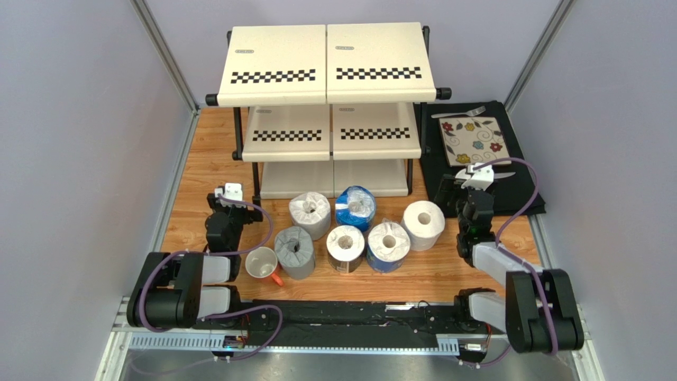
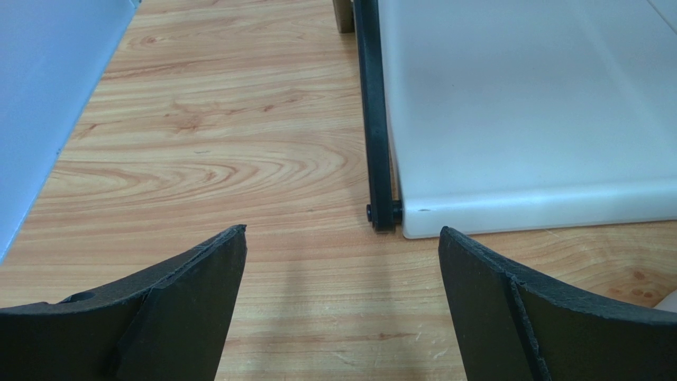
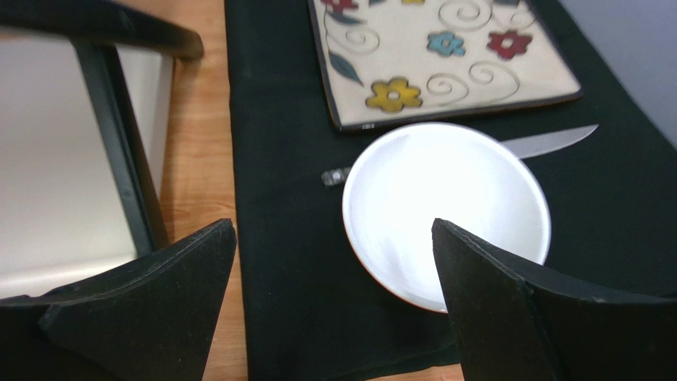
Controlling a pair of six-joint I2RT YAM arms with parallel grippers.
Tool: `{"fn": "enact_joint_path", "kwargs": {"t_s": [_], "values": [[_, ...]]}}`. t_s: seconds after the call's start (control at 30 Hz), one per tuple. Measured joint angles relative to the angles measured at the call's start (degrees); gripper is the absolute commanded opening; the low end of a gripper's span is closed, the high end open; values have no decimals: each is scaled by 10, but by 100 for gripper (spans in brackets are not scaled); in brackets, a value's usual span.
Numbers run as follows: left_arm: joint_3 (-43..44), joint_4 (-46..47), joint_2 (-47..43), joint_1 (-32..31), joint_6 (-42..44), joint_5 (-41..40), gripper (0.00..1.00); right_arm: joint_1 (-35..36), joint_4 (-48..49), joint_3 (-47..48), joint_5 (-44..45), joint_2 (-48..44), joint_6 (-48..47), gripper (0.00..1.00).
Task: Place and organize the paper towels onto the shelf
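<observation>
Top external view, quick count: six paper towels, all upright on the table (image 1: pixel 206 159), bunched in two rows of three in front of the shelf (image 1: pixel 326 63). That's two white rolls (image 1: pixel 310 213) (image 1: pixel 423 224), two blue-printed rolls (image 1: pixel 355 206) (image 1: pixel 388 244), one grey roll (image 1: pixel 295 251) and one dark-wrapped roll (image 1: pixel 346 248). The shelf has three tiers and stands at the middle of the far edge.

One mug (image 1: pixel 262 264) stands just beside the grey roll, toward the near edge; can't tell what's inside it. One black mat (image 1: pixel 520 171) lies along the right edge toward the far corner, with one floral tile (image 1: pixel 472 140) on it.

The left gripper (image 2: pixel 342 234) has its jaws apart over bare wood, by the shelf's front left leg, with the rolls off to its right. The right gripper (image 3: pixel 332 225) is spread wide too, over the mat, with the nearest white roll off to its left. In the right wrist view, one white bowl (image 3: pixel 445 198) sits on the mat with its inside plain white, and one knife (image 3: pixel 548 141) pokes out from behind it.
</observation>
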Motion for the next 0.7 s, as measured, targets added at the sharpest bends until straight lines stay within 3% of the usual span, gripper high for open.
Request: {"fn": "enact_joint_path", "kwargs": {"t_s": [0.17,0.4,0.53,0.7], "values": [[0,-54,-97,0,-7,-32,99,0,-49,5,11,-112,21,99],[0,-245,-332,-5,-116,-115,99,0,-120,19,95,-222,126,99],[0,-347,-405,-5,-170,-142,99,0,-240,90,170,-243,209,99],[0,-450,-443,-5,-198,-144,99,0,-342,184,186,-230,245,99]]}}
